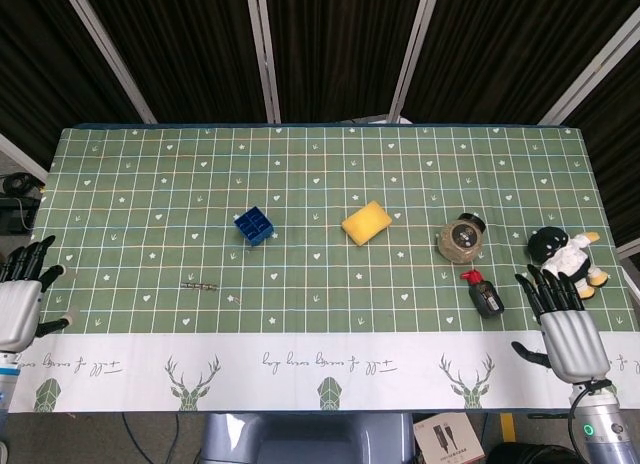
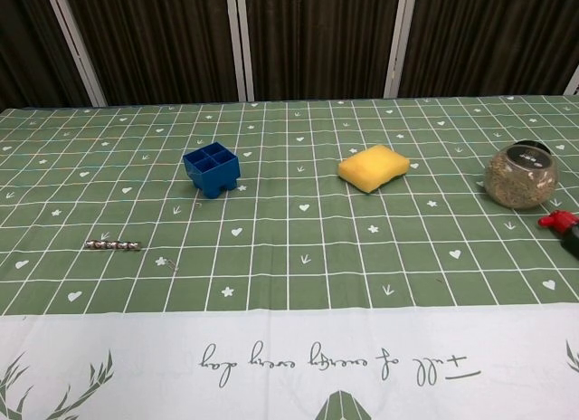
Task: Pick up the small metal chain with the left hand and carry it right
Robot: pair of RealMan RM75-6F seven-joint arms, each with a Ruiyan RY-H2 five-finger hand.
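Note:
The small metal chain (image 1: pixel 199 284) lies stretched out flat on the green checked cloth, left of centre; the chest view shows the chain (image 2: pixel 113 245) at the left. My left hand (image 1: pixel 20 306) is at the table's left edge, well to the left of the chain, fingers apart and holding nothing. At the right front edge, my right hand (image 1: pixel 565 329) is open too, fingers spread, nothing in it. Neither hand appears in the chest view.
A blue four-cell tray (image 1: pixel 254 225) sits behind and right of the chain. Further right are a yellow sponge (image 1: pixel 366 222), a round jar (image 1: pixel 461 239), a small black bottle with a red cap (image 1: pixel 483 294) and a penguin plush (image 1: pixel 562 253).

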